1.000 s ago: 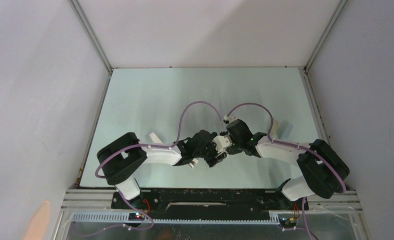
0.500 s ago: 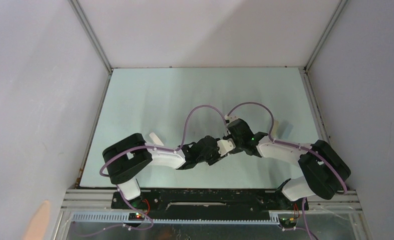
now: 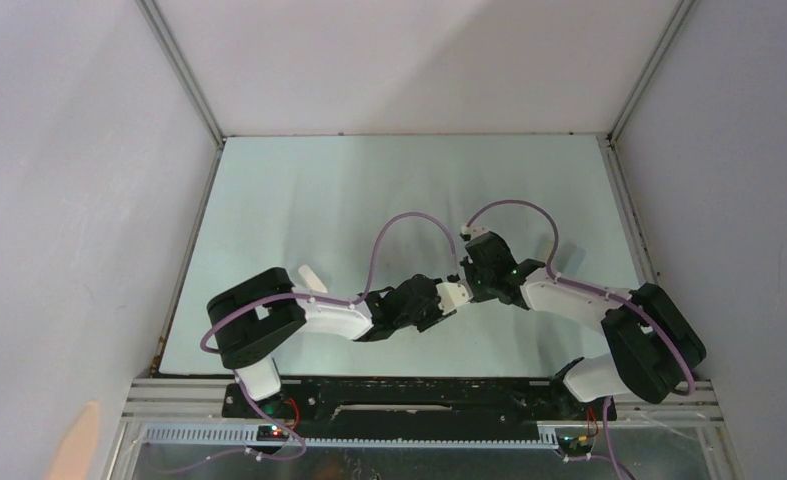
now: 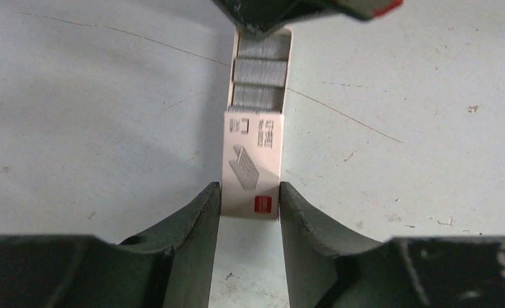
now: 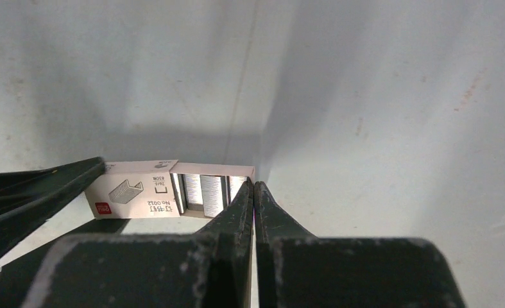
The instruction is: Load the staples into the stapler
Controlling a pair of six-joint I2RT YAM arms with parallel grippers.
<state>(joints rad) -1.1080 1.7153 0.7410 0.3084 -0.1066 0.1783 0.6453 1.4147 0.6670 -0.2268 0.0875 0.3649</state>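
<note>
The staple box (image 4: 252, 168), white with grey print and a red mark, is toward 5 o'clock of the table's (image 3: 299, 200) centre, clamped in the left gripper (image 4: 249, 196). Its tray (image 4: 260, 70) now juts out toward 2 o'clock, baring grey staple rows. The right gripper (image 5: 254, 187), pinched on the tray's end, has drawn back toward 3 o'clock. The staples seem reachable next.

Two robot arms, the left arm (image 3: 319, 312) and the right arm (image 3: 569, 297), are pictured over one table (image 3: 299, 200), with two purple cables (image 3: 409, 214) counted. One staple box (image 4: 252, 173) is shown with one tray (image 4: 231, 77), in which three blocks of staples (image 4: 260, 70) are seen.
</note>
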